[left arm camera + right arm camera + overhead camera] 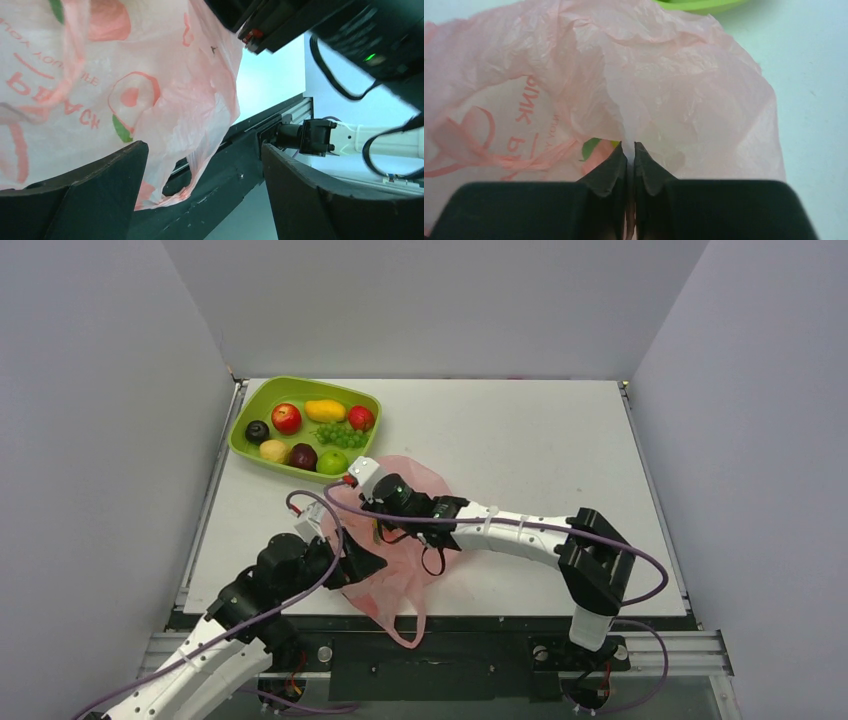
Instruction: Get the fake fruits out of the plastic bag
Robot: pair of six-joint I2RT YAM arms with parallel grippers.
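The bag (pixel 398 585) lies on the counter (pixel 540 430), one fold pinched between the right fingers (pixel 610 169), the rest spreading beyond them. Its near-left edge hangs between the left fingers (pixel 100 175). Beyond both, to the left, the tray (pixel 300 385) holds the fruits (pixel 287 418).

The left gripper (pixel 204 147) has its dark fingers (pixel 90 195) spread wide; the pink plastic bag (pixel 165 75), printed with peaches, hangs past the left-hand one into the gap, right arm (pixel 380 35) above
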